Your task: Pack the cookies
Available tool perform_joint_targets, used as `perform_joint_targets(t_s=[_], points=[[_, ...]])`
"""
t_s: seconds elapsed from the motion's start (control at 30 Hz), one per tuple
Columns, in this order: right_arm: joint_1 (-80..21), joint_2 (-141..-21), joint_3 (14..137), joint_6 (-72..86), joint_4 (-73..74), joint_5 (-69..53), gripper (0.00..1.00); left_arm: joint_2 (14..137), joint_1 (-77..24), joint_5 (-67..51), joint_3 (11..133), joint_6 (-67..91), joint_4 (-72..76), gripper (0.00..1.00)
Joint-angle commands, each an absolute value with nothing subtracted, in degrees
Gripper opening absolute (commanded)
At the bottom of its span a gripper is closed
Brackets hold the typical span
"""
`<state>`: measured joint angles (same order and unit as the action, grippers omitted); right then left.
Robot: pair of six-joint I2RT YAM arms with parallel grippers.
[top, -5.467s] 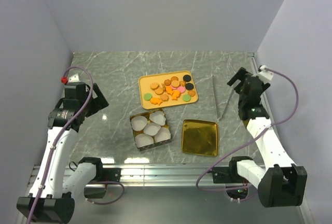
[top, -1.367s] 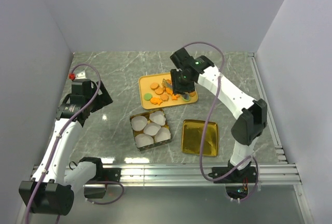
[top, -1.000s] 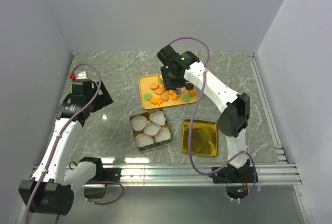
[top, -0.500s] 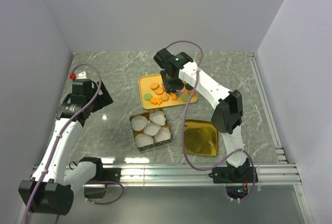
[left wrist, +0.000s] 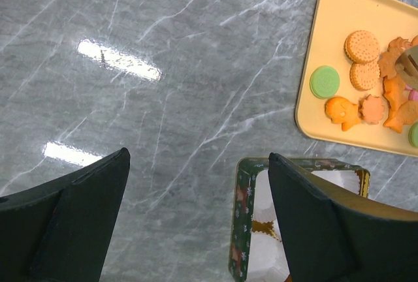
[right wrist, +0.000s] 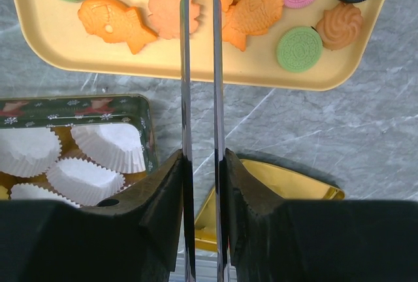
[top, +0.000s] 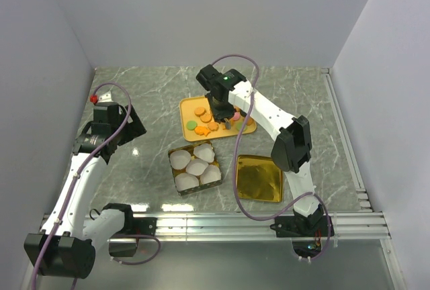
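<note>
The right pincer (right wrist: pixel 201 161) grips thin tongs (right wrist: pixel 183 66) reaching ahead of it over the cookies (right wrist: pixel 251 11) on the tray (right wrist: pixel 78 50), so I think it must next pinch one softly and bring it to the tin (right wrist: pixel 147 132) beside it.

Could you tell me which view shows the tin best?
The top view: it shows the whole tin and its paper cups. Each wrist view catches only part of it, cut off by the frame.

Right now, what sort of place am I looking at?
Probably a robotics lab test cell, not a kitchen: plain white walls box in a marble-patterned table, the left arm and right arm are bolted to a metal rail, and cookies sit staged on a yellow tray.
</note>
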<state>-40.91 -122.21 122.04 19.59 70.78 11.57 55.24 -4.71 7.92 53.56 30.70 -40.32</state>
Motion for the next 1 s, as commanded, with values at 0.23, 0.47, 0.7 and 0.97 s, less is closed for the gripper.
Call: perform_joint_targets(t_s=[0.23, 0.47, 0.7, 0.97], points=[[-41.2, -118.9, 123.6, 19.1, 70.5, 13.5, 0.0, 55.7, -4.9, 9.1, 53.4, 30.6, -39.6, 0.93], [-41.2, -112.6, 121.5, 19.9, 70.0, 13.0, 0.0, 56.8, -4.9, 9.0, 53.5, 30.5, -39.7, 0.93], [-41.3, -105.2, 116.0, 20.2, 68.6, 11.3, 0.0, 56.9, -4.9, 9.6, 53.6, 30.8, -39.9, 0.93], [-41.6, -96.7, 111.7, 20.1, 69.0, 2.7, 0.0, 58.3, -4.9, 8.4, 58.3, 33.4, -41.7, 0.99]])
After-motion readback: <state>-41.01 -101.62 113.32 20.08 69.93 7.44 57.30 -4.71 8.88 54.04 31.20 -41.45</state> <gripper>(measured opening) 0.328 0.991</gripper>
